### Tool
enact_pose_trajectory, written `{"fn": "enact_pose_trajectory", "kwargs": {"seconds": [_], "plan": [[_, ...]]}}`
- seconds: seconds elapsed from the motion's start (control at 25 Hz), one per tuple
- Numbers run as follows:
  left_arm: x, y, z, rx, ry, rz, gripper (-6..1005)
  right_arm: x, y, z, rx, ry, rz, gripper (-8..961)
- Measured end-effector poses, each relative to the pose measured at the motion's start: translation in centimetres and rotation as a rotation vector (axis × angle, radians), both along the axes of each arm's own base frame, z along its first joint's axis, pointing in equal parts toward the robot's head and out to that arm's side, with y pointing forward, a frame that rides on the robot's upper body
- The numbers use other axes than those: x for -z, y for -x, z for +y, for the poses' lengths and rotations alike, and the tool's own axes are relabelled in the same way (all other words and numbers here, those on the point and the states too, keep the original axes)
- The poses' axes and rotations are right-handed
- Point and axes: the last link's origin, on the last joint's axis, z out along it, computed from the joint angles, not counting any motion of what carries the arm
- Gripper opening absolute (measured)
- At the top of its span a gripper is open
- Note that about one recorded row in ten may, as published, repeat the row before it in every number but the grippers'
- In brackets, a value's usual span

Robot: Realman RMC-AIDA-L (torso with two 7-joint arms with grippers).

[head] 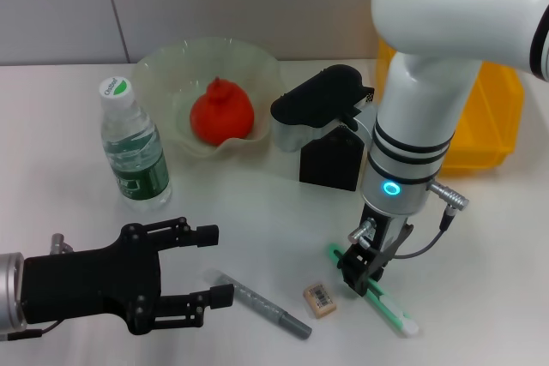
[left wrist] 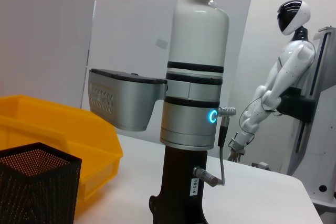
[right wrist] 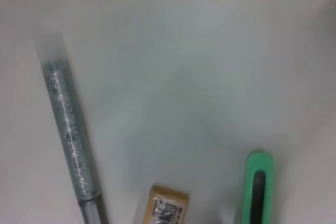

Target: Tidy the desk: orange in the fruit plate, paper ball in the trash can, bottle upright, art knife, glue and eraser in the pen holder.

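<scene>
The orange [head: 221, 113] lies in the clear fruit plate [head: 257, 66]. A capped bottle [head: 133, 147] stands upright to its left. On the near table lie the grey glue stick [head: 264, 304], the small tan eraser [head: 319, 299] and the green art knife [head: 382, 302]. My right gripper [head: 358, 270] hangs straight down, closed around the knife's middle. The right wrist view shows the glue stick [right wrist: 68, 129], eraser [right wrist: 167, 208] and art knife [right wrist: 258, 192] close below. My left gripper [head: 210, 266] is open, low at the near left, just left of the glue. No paper ball is in view.
The black mesh pen holder [head: 330, 159] stands behind my right arm, also seen as the pen holder [left wrist: 37, 182] in the left wrist view. A yellow bin [head: 485, 122] sits at the back right. A white humanoid robot [left wrist: 278, 93] stands beyond the table.
</scene>
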Motion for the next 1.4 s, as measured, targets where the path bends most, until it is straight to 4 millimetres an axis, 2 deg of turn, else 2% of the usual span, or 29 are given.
{"fn": "enact_pose_trajectory", "kwargs": {"seconds": [0.88, 1.4], "plan": [[-0.05, -0.12, 0.17, 0.004, 0.000, 0.001, 777, 0.00, -0.38, -0.23, -0.002, 0.012, -0.022, 245], [-0.06, -0.22, 0.28, 0.003, 0.004, 0.000, 776, 0.01, -0.46, -0.26, -0.014, 0.019, -0.031, 177]]}}
